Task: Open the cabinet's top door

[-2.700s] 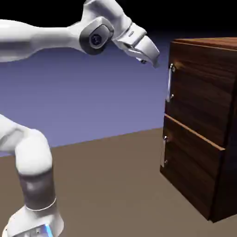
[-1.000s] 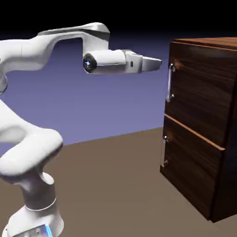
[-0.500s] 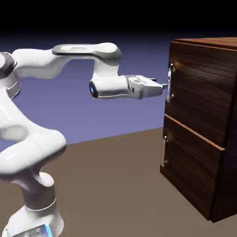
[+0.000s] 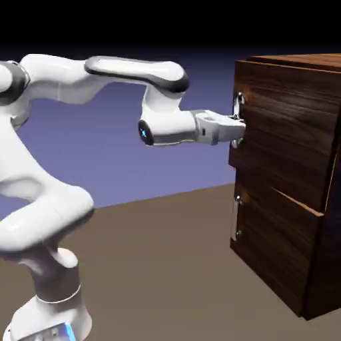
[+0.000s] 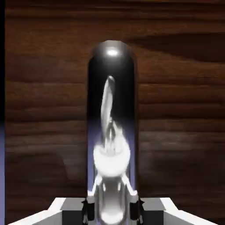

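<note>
The cabinet (image 4: 286, 180) stands on the brown floor (image 4: 166, 266) at the right side of the exterior view, a boxy block of dark wood grain with two doors stacked on its front. The white arm reaches across level from the left, and its end effector (image 4: 234, 128) meets the left edge of the top door (image 4: 283, 130), right where the vertical silver handle (image 4: 237, 105) runs. The upper end of that handle shows above the hand and the lower end below it; the middle is hidden behind it.

The top door stands out a little from the cabinet's face: its lower left corner sits forward of the lower door (image 4: 273, 246), and a thin gap shows along their shared edge. The lower door's own silver handle (image 4: 235, 216) hangs untouched, well below the hand.

From the hand view, the handle (image 5: 112, 127) fills the middle as a tall shiny bar against the wood of the top door (image 5: 176, 110). It rises straight up from between the two grey fingertips (image 5: 72, 210) at the bottom edge. The fingers sit pressed in against the bar from both sides, pinching the handle.
</note>
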### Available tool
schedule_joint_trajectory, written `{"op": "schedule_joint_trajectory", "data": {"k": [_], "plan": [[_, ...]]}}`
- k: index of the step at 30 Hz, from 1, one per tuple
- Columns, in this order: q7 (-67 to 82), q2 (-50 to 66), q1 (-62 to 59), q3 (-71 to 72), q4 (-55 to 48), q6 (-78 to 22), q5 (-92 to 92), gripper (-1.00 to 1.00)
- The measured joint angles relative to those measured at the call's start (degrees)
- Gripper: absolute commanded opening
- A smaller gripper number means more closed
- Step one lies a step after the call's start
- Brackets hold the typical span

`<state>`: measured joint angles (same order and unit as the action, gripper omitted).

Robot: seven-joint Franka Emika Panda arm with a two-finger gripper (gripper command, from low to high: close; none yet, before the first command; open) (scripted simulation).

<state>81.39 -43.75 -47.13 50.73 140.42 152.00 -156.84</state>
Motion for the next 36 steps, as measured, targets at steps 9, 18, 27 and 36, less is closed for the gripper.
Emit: {"op": "schedule_joint_trajectory", "data": {"k": [9,18,27,36], "plan": [[-9.70,-5.90,13.03,-18.57,14.12,-15.20,21.66,-1.00],[-14.90,-10.07,14.77,-36.21,21.73,-33.63,43.94,-1.00],[-14.18,-4.47,11.25,-53.84,19.78,-54.54,66.33,-1.00],[-8.96,12.03,10.92,-68.90,6.82,-76.83,84.97,-1.00]]}}
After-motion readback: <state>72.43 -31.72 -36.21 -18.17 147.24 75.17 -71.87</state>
